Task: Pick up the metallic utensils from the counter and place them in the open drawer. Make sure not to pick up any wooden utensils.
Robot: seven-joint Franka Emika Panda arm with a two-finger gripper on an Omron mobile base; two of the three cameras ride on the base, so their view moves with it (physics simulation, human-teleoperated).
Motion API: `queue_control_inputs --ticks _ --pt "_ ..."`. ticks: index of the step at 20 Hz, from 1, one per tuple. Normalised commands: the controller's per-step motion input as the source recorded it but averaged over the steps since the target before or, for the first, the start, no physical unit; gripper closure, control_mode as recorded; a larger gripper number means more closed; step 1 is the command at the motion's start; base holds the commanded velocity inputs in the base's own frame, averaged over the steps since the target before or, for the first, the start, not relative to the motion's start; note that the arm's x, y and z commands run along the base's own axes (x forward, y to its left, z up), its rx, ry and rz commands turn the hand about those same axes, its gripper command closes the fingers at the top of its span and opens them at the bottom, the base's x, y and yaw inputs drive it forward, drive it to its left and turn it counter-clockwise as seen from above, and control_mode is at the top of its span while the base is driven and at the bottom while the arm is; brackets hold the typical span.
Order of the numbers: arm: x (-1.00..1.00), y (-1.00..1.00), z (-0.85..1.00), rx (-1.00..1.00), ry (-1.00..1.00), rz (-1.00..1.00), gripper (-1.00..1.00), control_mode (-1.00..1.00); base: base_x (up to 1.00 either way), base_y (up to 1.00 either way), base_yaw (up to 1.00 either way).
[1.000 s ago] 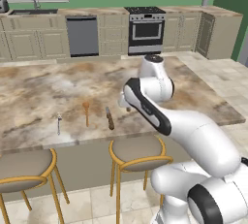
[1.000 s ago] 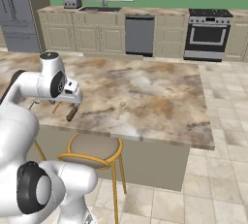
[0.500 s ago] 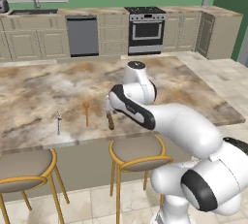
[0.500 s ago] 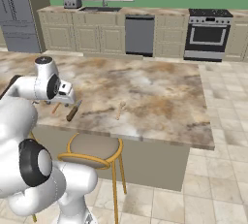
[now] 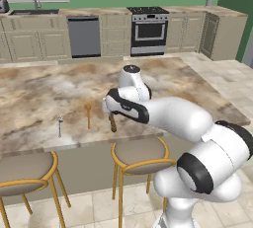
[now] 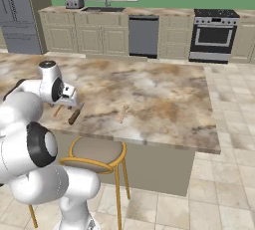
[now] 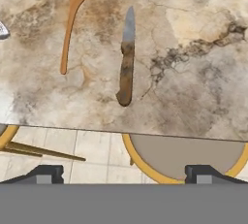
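Observation:
The knife (image 7: pixel 126 59), grey blade and dark brown handle, lies on the marbled counter (image 7: pixel 193 72) near its front edge. It also shows as the knife (image 5: pixel 112 122) and the knife (image 6: pixel 75 114). Left of it lies the wooden spoon (image 7: pixel 70 23), the same spoon (image 5: pixel 88 115). A thin silvery piece (image 5: pixel 60 123) lies further left, cut off at the edge as the silvery piece (image 7: pixel 2 30). My gripper (image 7: pixel 125 174) hangs open above the counter's front edge, just short of the knife's handle, with nothing between its fingers. The gripper (image 6: pixel 69 100) points down beside the knife. The open drawer is out of view.
Two yellow-framed stools (image 5: pixel 139 152) (image 5: pixel 24 169) stand under the counter's front edge; one stool (image 7: pixel 184 156) sits right below the hand. A small pale utensil (image 6: pixel 123 113) lies right of the knife, too small to tell its material. Cabinets, stove and dishwasher line the far wall.
The arm has shifted a little left and down, bringing the hand closer to the knife near the front edge. The gripper stays open. The utensils have not moved.

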Motion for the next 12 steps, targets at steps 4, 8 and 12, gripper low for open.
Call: queue_control_inputs --ticks 4,8,12 --pt "0.23 0.0 -0.32 0.0 -0.01 -0.01 -1.0 -1.0 0.0 0.0 0.0" --pt "0.28 0.0 -0.31 0.0 0.0 -0.01 -1.0 -1.0 0.0 0.0 0.0" --pt "0.27 0.0 -0.31 0.0 0.0 -0.01 -1.0 -1.0 0.0 0.0 0.0"
